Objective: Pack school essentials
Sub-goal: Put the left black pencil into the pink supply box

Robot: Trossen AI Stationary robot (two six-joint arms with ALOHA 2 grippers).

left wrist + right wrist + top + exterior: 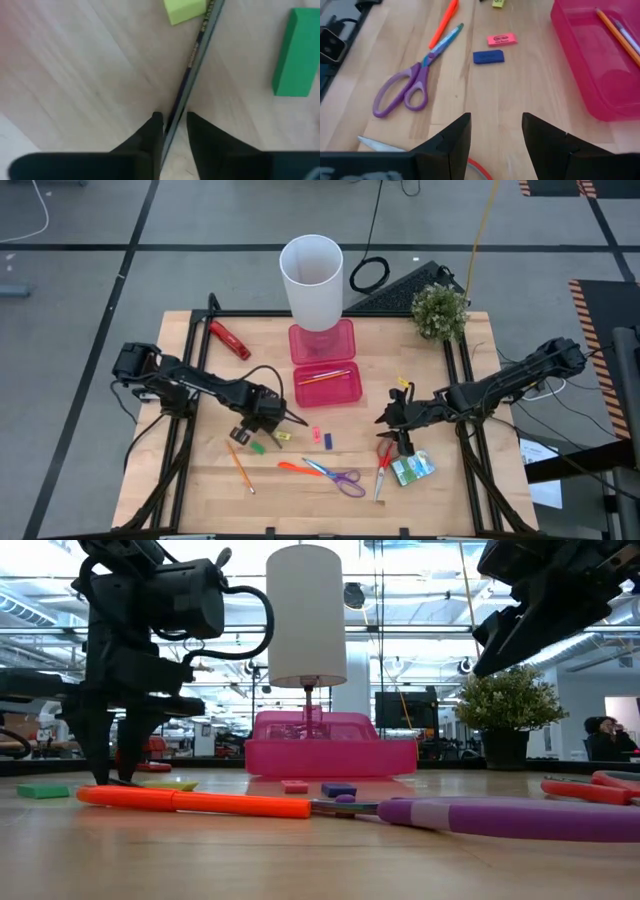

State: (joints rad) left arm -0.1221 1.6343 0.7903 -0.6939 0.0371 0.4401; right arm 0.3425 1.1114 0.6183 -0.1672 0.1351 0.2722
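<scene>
The left gripper (173, 120) is down on the tabletop (200, 480) at about 8 o'clock from the pink box (328, 386), its jaws narrowly parted around a thin dark pencil (192, 70) lying between a yellow eraser (184, 10) and a green eraser (295, 52). The right gripper (495, 125) hovers at 4 o'clock from the box, jaws released and empty, near the purple-handled scissors (405, 87), blue eraser (488, 57) and pink eraser (501, 39).

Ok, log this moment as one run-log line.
left gripper: down on table, fingers straddling dark pencil | right gripper: open, raised, empty | pink box: holds pencils | purple scissors: unpacked
</scene>
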